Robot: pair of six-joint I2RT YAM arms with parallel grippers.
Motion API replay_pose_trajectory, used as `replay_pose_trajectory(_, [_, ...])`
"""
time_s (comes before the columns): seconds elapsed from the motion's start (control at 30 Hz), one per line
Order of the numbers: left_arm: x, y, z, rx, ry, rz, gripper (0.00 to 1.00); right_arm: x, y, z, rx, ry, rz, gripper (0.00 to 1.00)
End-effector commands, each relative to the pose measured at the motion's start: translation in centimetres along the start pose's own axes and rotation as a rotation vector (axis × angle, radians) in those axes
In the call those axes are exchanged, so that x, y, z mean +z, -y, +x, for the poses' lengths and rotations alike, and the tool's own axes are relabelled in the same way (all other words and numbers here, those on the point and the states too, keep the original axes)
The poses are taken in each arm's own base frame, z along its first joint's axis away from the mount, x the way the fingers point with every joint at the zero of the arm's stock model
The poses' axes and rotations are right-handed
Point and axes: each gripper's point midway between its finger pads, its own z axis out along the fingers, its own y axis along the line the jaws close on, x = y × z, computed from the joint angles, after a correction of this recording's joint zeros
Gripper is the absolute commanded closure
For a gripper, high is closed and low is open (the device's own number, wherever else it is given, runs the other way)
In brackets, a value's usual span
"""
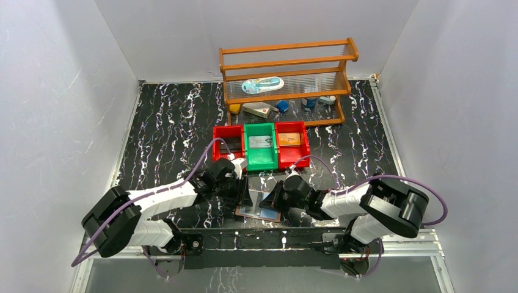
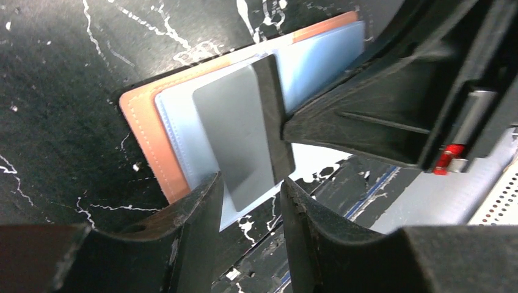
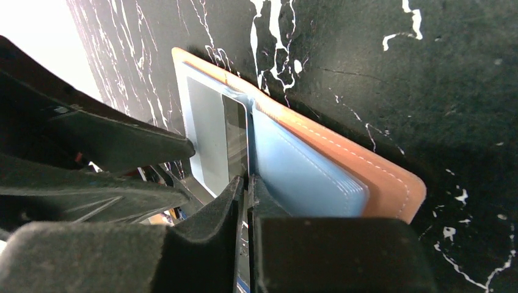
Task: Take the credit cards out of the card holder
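Between the left gripper (image 2: 251, 198) jaws, right gripper (image 3: 248, 189) is at the edge of a silver-grey card (image 2: 235, 134).

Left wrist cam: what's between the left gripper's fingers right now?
The near end of the silver-grey card, lying against the card holder sleeve, sits in the gap between the left gripper's open fingers, seen in the left wrist view.

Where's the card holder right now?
Top view, centre: the card holder lies open on the table by its near edge, between the left gripper and the right gripper.
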Motion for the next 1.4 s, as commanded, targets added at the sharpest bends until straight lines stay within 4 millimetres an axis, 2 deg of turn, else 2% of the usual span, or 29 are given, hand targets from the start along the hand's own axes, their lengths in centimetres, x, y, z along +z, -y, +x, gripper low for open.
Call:
replay_pose_trajectory(0.0, [0.0, -1.1, 1.1, -0.005, -0.046, -0.054, 0.63, 0.1, 1.6, -0.1, -0.012, 0.011, 0.061, 0.85])
replay_pose_trajectory(0.07, [-0.1, -1.2, 1.6, -0.009, -0.054, -0.053, 0.64, 0.0, 1.2, -0.2, -0.001, 0.015, 0.041, 0.83])
replay_pose_trajectory(0.17, [-0.3, -1.8, 2.1, -0.012, -0.049, -0.068, 0.66, -0.1, 0.0, -0.5, 0.028, 0.032, -0.027, 0.71])
replay_pose_trajectory(0.3, [-0.4, -2.0, 2.4, -0.019, -0.049, -0.075, 0.66, 0.0, -0.4, -0.9, 0.051, 0.057, -0.052, 0.68])
replay_pose_trajectory(0.57, [-0.5, -2.2, 2.7, -0.027, -0.048, -0.077, 0.66, 1.0, -0.1, -0.4, 0.028, 0.015, -0.005, 0.77])
replay_pose_trajectory(0.73, [-0.6, -2.3, 2.8, -0.033, -0.049, -0.081, 0.66, 0.8, 0.7, -0.6, 0.019, 0.028, 0.029, 0.87])
replay_pose_trajectory(0.83, [-1.1, -1.9, 2.0, -0.041, -0.036, -0.096, 0.66, 0.4, 1.1, -0.8, 0.008, 0.042, 0.046, 0.91])
replay_pose_trajectory(1.03, [-2.3, -0.1, -0.4, -0.008, 0.050, -0.058, 0.60, -0.2, 1.4, -0.9, -0.033, 0.035, 0.055, 0.91])
replay_pose_trajectory(1.13, [-2.3, 0.4, -1.1, 0.004, 0.057, -0.047, 0.58, -0.2, 1.1, -0.7, -0.048, 0.017, 0.047, 0.91])
replay_pose_trajectory(1.37, [-2.2, 2.6, -2.3, 0.034, 0.058, 0.032, 0.55, -0.2, 1.7, -0.8, -0.036, 0.024, 0.064, 0.90])
